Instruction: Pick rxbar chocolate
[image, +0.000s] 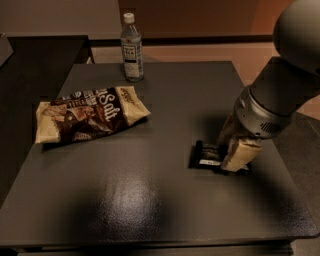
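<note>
- Held in the gripper just above the dark table (150, 210), the rxbar chocolate (206, 154) is a small black bar with pale writing and a little white patch on it.
- It is over the right side of the table, a bit nearer the front edge than the back one.
- The left part of the bar and a bit of its right end show. Its middle is hidden behind the gripper (235, 150).
- The gripper is low down, right at the bar's middle, with its pale tan tip just above the table top.
- It looks like it is squeezing the bar.
- A big grey arm (280, 95) goes up from the gripper to the top right corner of the view. It has a shiny silver ring near the gripper.
- A big brown-and-cream snack bag (90, 117) lies flat on the left side of the table, well apart from the bar. It has big white letters on it.
- A clear water bottle (132, 47) with a white cap stands upright near the back edge of the table, behind the bag and far from the bar.
- The table top is shiny, and a soft patch of light glows on it near the front middle.
</note>
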